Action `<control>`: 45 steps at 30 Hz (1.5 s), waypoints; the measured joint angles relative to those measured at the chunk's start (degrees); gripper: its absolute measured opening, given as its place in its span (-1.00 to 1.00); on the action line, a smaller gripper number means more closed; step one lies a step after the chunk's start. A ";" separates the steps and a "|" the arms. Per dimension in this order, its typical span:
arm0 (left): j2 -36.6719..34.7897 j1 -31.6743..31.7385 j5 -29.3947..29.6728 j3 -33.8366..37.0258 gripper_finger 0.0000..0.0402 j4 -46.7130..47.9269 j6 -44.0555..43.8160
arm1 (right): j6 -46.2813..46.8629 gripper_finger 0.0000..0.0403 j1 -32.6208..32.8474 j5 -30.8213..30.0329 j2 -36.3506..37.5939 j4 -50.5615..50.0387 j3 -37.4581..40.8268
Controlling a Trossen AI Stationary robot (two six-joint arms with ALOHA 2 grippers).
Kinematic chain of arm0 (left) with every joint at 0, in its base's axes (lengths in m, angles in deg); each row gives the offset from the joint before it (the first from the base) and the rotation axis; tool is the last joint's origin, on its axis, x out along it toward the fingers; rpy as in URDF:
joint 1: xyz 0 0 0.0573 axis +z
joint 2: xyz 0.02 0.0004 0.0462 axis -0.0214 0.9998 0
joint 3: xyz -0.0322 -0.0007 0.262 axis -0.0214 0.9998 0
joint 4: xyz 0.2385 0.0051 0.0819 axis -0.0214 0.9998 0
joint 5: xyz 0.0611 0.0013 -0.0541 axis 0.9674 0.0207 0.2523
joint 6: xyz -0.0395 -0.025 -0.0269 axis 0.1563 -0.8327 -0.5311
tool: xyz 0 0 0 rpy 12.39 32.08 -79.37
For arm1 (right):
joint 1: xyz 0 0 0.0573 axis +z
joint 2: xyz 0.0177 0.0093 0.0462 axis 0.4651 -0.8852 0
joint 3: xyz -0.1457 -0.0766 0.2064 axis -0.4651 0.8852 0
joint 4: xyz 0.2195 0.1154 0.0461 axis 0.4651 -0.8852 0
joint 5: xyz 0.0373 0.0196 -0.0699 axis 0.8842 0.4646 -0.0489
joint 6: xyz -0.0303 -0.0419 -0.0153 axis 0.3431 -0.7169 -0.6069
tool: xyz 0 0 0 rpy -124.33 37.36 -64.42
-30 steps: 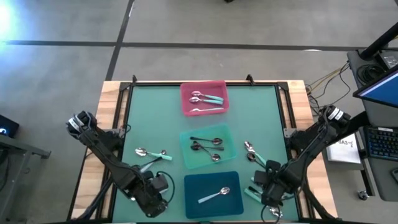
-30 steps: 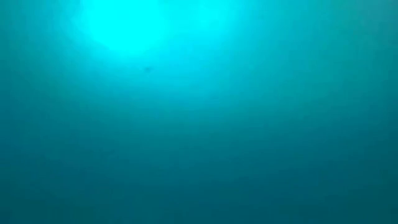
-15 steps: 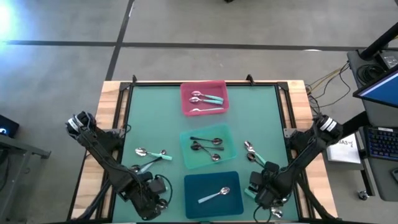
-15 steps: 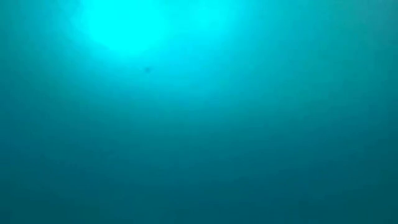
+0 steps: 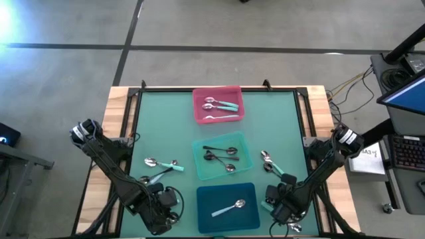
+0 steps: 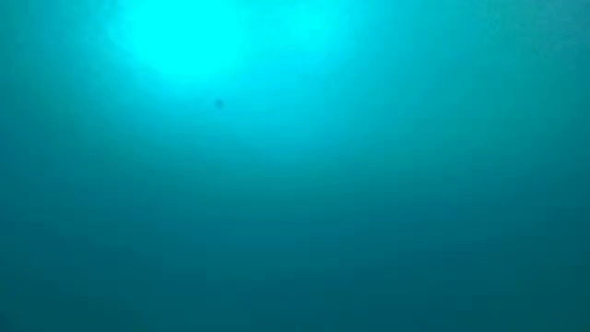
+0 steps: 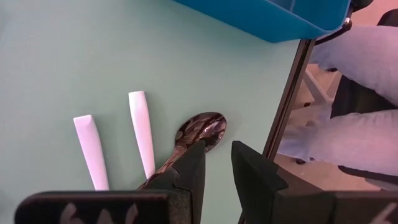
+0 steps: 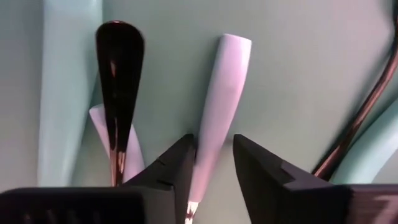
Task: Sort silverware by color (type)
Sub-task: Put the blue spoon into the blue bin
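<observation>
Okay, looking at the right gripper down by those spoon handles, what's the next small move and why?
Probably close the right gripper on the pale blue handle. That handle runs down into the gap between its open fingers, with a dark handle close beside, so closing now should catch only the pale one.

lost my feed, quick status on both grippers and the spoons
Left gripper raised at near edge, fingers above dark spoon. Right gripper straddling pale handle, grip unconfirmed. Trays part filled. Crowded handles around.
</observation>
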 joint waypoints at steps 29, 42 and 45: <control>0.00 0.04 -0.17 -0.09 -0.69 -0.15 -0.02 | -6.07 -0.86 -0.43 -20.50 20.56 1.78 -2.78; 0.00 0.04 -0.20 -0.11 -0.69 -0.28 -0.15 | -45.56 -0.86 -4.88 -19.47 18.31 37.56 -2.78; 0.00 0.04 -0.22 -0.11 -0.69 -0.36 -0.03 | -49.25 -0.86 -5.47 -15.70 15.11 42.07 -2.78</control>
